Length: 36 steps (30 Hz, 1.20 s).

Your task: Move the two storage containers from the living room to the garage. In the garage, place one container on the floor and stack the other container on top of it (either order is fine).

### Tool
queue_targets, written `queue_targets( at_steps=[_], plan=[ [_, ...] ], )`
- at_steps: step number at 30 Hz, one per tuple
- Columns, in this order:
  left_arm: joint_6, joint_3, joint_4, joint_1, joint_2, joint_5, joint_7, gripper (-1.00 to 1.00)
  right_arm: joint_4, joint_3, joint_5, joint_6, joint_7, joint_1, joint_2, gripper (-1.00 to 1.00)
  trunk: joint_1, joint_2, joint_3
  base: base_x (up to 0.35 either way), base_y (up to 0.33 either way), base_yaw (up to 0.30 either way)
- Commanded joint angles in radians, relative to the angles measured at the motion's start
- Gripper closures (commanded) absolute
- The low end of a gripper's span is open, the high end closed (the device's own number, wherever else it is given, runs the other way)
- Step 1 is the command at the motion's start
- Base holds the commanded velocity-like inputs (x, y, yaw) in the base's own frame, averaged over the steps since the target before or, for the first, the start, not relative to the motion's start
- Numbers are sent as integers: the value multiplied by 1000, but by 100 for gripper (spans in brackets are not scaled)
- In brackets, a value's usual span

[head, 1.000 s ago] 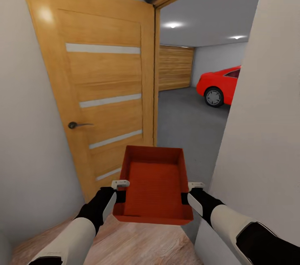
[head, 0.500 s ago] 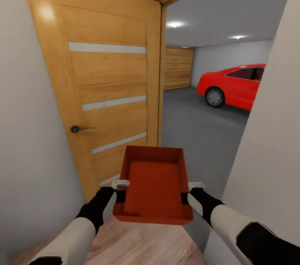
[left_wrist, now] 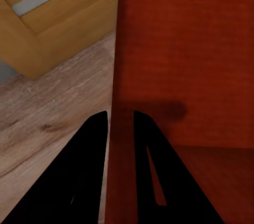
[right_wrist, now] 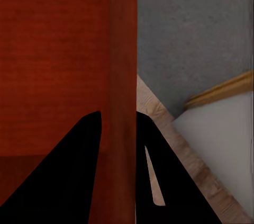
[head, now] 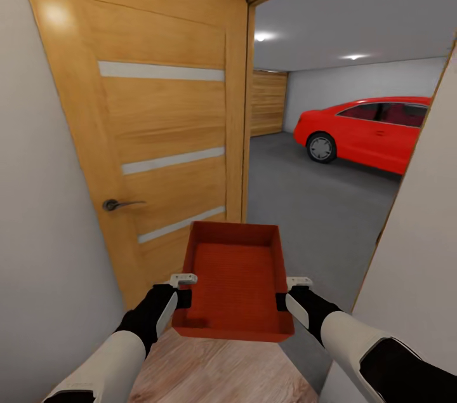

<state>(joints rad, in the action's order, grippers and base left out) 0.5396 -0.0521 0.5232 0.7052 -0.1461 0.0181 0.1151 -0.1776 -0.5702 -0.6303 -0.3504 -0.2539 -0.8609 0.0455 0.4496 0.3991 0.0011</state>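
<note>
The head camera looks forward and down from above both arms, through the open door (head: 158,130) towards the garage floor (head: 298,193) and red car (head: 371,130). Each wrist camera sits very close, sighting along its pincer's fingers at a wall of the orange-red container (head: 233,279), which all three views share.

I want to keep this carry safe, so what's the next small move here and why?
Probably roll straight ahead through the doorway. Both end effectors, left and right, pinch the bin's side walls, the door stands open at the left, and the grey garage floor lies beyond. Keep centred, since the right wall is close.
</note>
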Motion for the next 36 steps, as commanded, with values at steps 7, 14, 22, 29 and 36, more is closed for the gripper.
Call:
queue_targets(
  at_steps=[7,14,22,29,36],
  plan=[
    [7,-3,12,0,3,16,6,100,0,-62,-47,-2,-5,0,-1,100,0,1,-1,5,4,-285],
    [7,-3,12,0,3,16,6,100,0,-62,-47,-2,-5,0,-1,100,0,1,-1,0,0,-288],
    [8,-5,12,0,3,17,7,100,0,-62,-47,-2,-5,0,-1,100,0,1,-1,58,42,-140],
    [8,-6,11,0,3,17,8,100,0,-62,-47,-2,-5,0,-1,100,0,1,-1,224,191,-4],
    [7,-6,12,0,3,17,8,100,0,-62,-47,-2,-5,0,0,100,0,1,-1,245,215,0]
  ],
)
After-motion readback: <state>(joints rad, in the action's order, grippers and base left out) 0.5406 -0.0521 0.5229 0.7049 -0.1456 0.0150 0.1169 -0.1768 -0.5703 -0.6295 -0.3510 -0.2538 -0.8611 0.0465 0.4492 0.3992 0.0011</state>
